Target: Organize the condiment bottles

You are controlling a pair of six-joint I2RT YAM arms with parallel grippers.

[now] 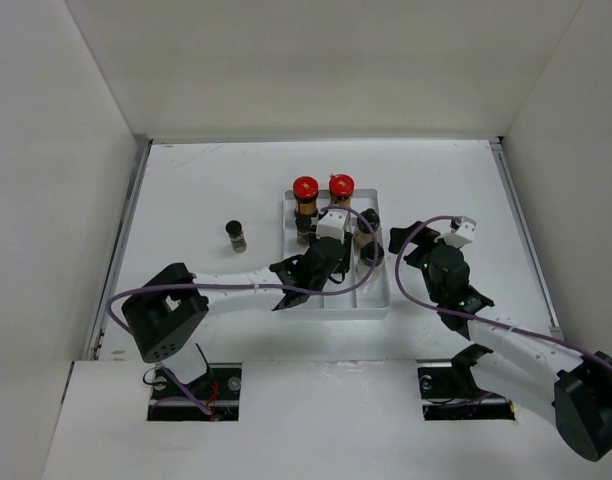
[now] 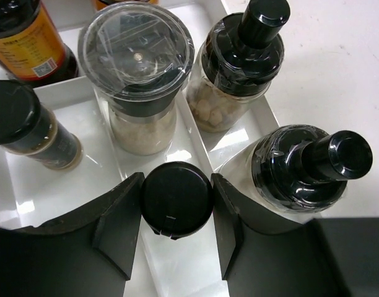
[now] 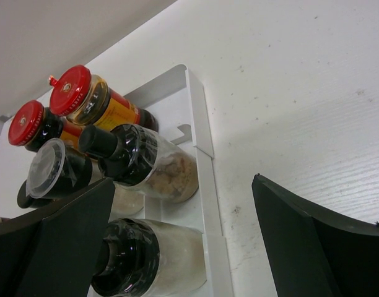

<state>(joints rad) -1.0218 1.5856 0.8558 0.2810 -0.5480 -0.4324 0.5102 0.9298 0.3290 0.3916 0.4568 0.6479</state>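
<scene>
Red-lid bottles (image 1: 305, 190): two. Spouted jars (image 2: 239, 68): two. Tray (image 3: 200, 117): one.

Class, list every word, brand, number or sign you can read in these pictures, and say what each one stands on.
No text is legible anywhere in these views.
Brown bottle, orange label: small print and a white patch with lines, too blurred to read.
Red-lidded bottles, yellow and red labels: no writing can be made out.
Black-capped jar: plain cap, no writing shows.
</scene>
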